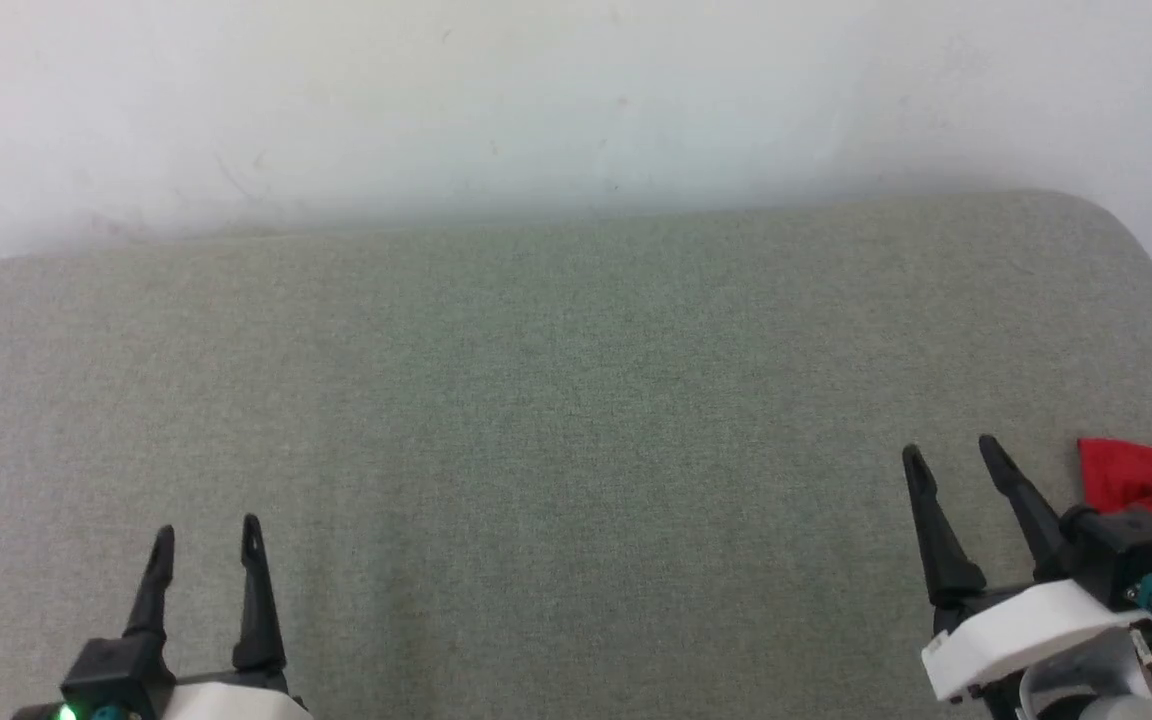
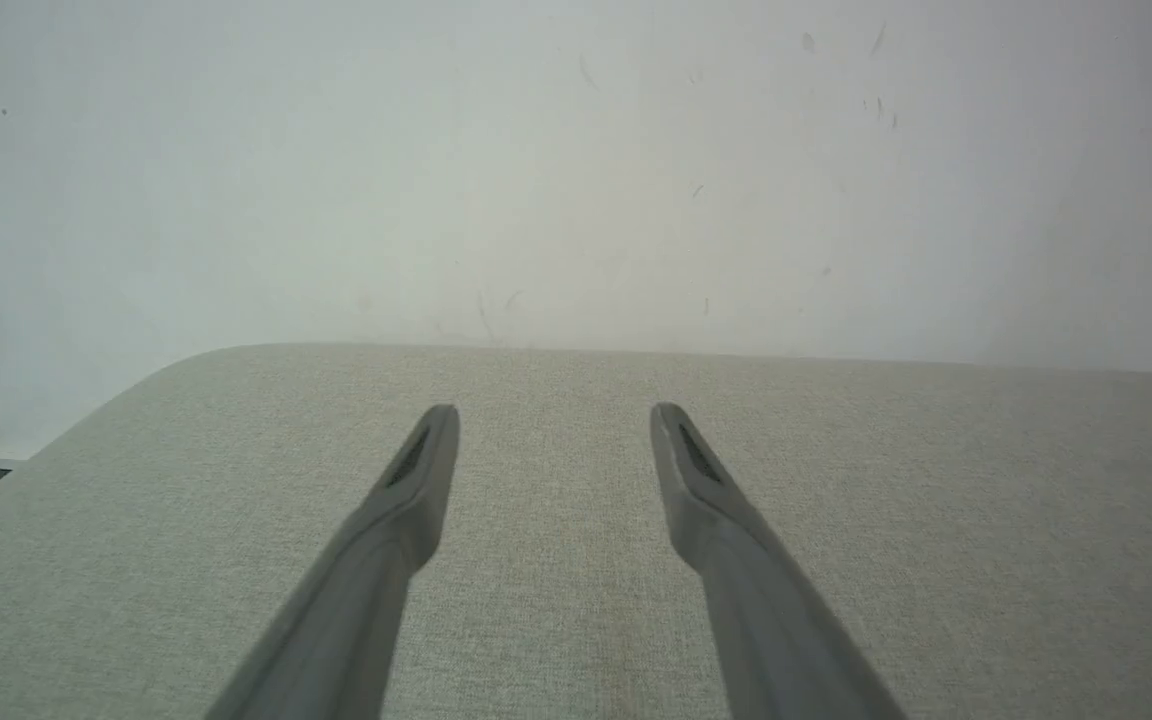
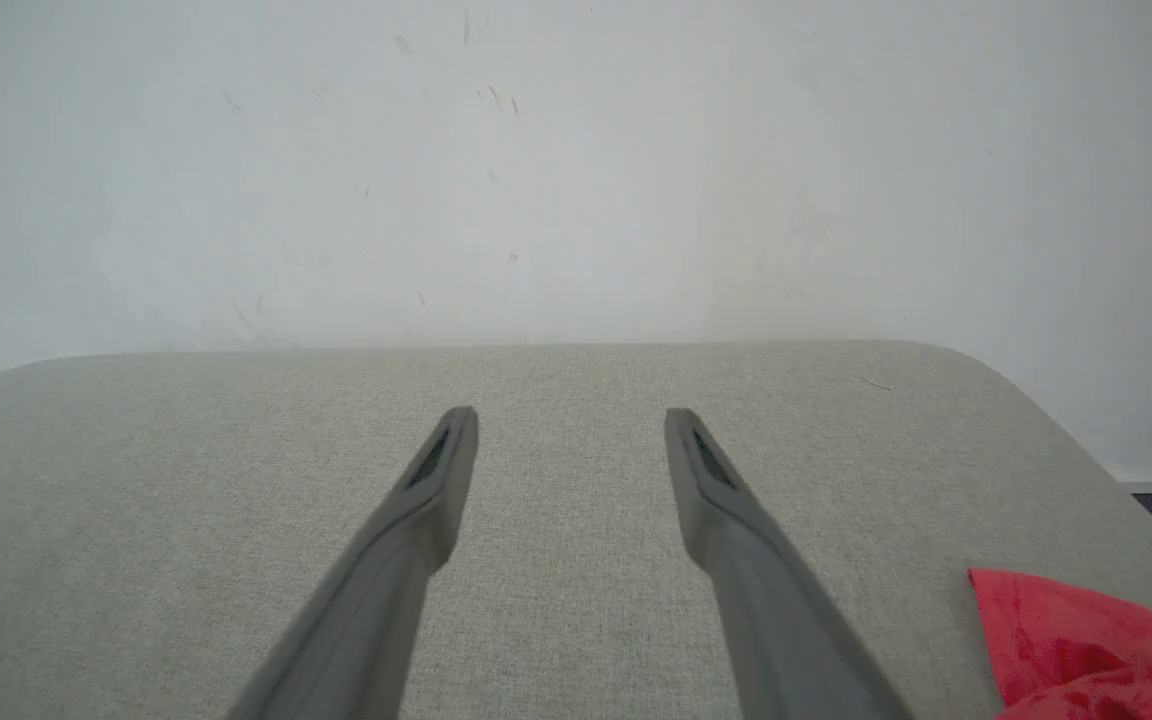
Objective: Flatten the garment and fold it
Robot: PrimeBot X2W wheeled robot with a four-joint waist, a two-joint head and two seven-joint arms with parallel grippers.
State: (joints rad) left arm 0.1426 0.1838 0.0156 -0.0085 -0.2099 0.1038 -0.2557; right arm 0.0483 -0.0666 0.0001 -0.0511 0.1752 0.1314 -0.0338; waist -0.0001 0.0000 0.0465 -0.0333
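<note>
Our left hand (image 1: 208, 525), two long dark fingers on a white wrist, hangs over the near left of the grey-green fabric-covered table (image 1: 556, 380). Its fingers are spread apart and hold nothing. Our right hand (image 1: 949, 446) is at the near right, spread just as wide and equally empty. The garment (image 1: 1141, 478), a crumpled red thin-fabric piece with a little white showing, lies bunched at the table's near right edge, just beside our right wrist. Much of it runs out of the head view. In the right wrist view it sits low on the right, off to the side of the fingers rather than between them. A pale scuffed wall (image 1: 556, 100) rises behind the table.

We judge that the work has not begun, since the cloth is neither gripped nor spread.

The main risk is the garment's place. It is so near the edge that a sideways nudge from our right wrist could push it off the table. Reaching for it partly unseen, we may pinch several layers at once, and the heap would then lift as a lump instead of opening. Thin fabric may also slip from a shallow pinch
</note>
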